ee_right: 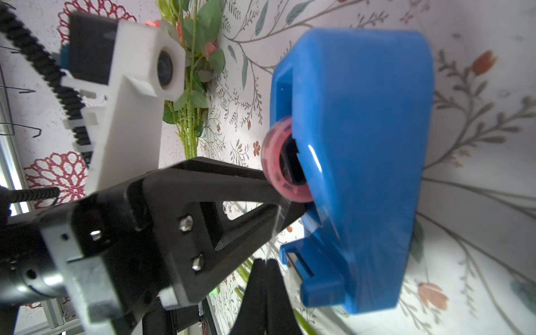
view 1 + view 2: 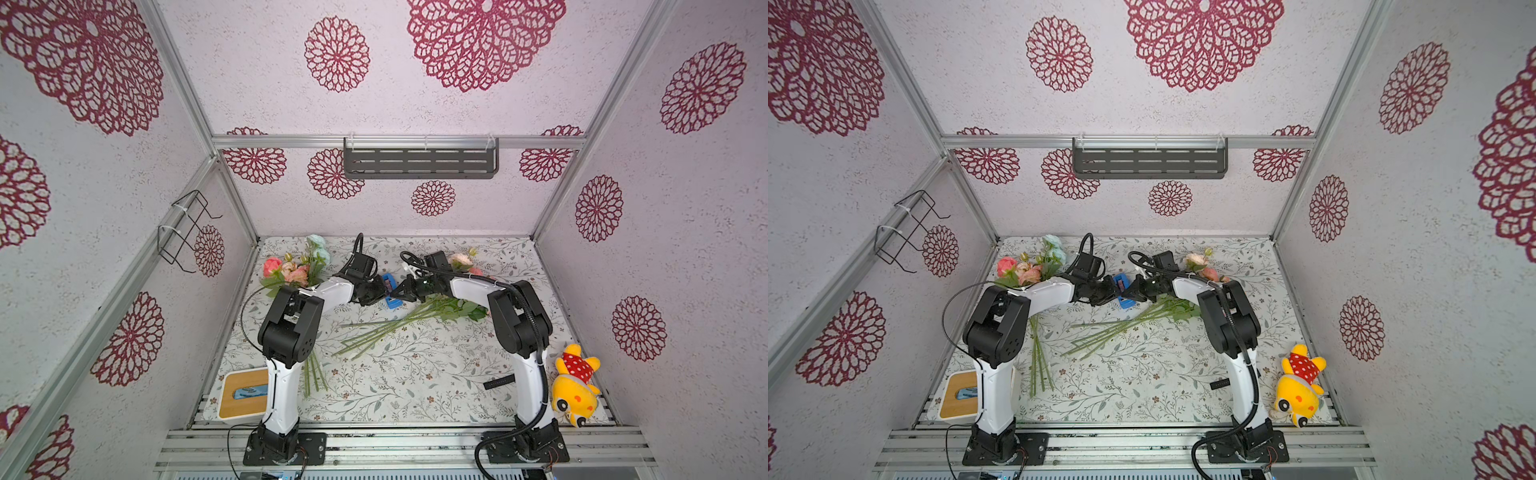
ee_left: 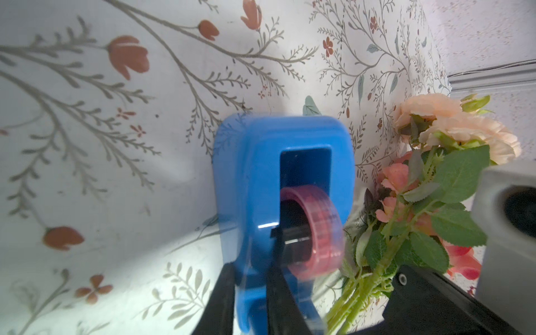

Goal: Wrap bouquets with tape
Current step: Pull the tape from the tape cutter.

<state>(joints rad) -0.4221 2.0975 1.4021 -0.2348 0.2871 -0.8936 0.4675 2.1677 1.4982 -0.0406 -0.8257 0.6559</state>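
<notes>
Blue plastic right in the thick of it: the tape dispenser [image 2: 392,302] is caught between both grippers, toward the far edge of the tabletop [image 2: 415,386], roughly midway between its left and right edges. We see the left gripper [image 3: 251,255] astride one side wall of the dispenser. One finger is outside and the other is down in the slot beside the pinkish roll [image 3: 319,226], clamped on that wall. Over to the right gripper [image 1: 265,262]: its fingers are pressed together just beside the dispenser's cutter end. Whether a strip of tape is pinched there, we cannot tell. Nor can we tell whether the dispenser rests on the cloth or is lifted off it, as it is blurred in both wrist views.

The blue-bloom bouquet [image 2: 293,266] lies by the far-left corner, its stems passing under the left arm toward the near edge. The second bouquet [image 2: 459,262] lies under the right arm, with its blooms near the far edge and its stems fanning toward the middle. A yellow plush toy [image 2: 575,388] lies at the right edge, and a wooden-lidded box [image 2: 243,392] sits at the near-left corner.
</notes>
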